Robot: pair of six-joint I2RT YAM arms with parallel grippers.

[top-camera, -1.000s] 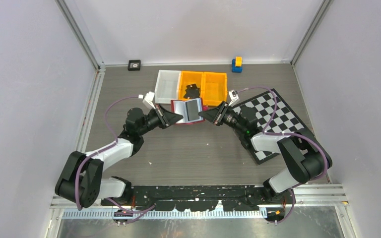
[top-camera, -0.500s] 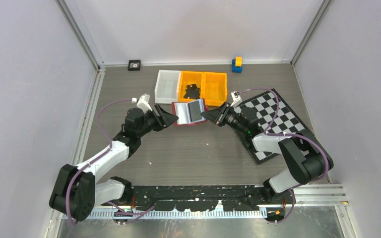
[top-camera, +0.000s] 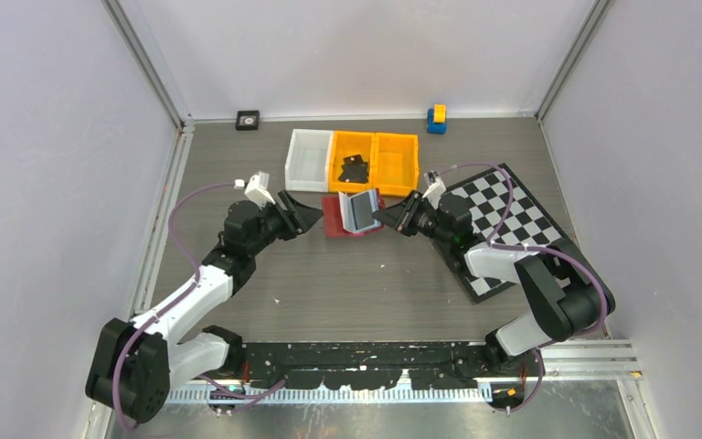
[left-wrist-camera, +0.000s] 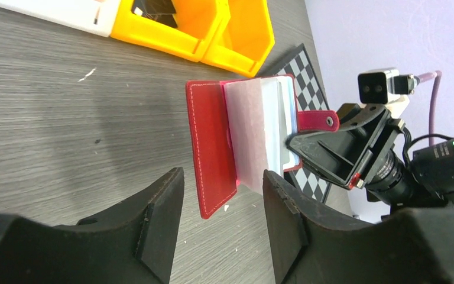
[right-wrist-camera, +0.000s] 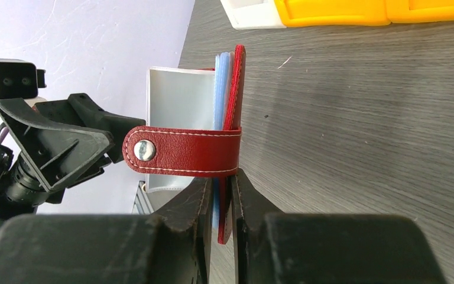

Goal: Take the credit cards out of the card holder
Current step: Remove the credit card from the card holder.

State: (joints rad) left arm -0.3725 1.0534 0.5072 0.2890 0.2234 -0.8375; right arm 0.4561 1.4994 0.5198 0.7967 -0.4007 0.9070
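Note:
The red card holder (top-camera: 355, 213) hangs open between the two arms at mid-table. My right gripper (top-camera: 386, 217) is shut on its right cover and the pale clear sleeves (right-wrist-camera: 220, 89), just below the snap tab (right-wrist-camera: 183, 151). In the left wrist view the free left cover (left-wrist-camera: 211, 148) slopes down toward the table, and the sleeves (left-wrist-camera: 251, 136) fan out beside it. My left gripper (top-camera: 306, 212) stands open a little to the left of the holder and touches nothing. A dark card shows in the holder's right-hand sleeve.
A white bin (top-camera: 309, 158) and two orange bins (top-camera: 395, 163) stand behind the holder, one holding a black object (top-camera: 354, 167). A chequered board (top-camera: 503, 215) lies under the right arm. A blue-and-yellow block (top-camera: 436, 118) and a small black item (top-camera: 248, 119) sit at the back wall.
My left gripper opened, let go of the holder's left side and drew back to the left. The right gripper kept its grip and the holder has sagged down on its left side and partly folded.

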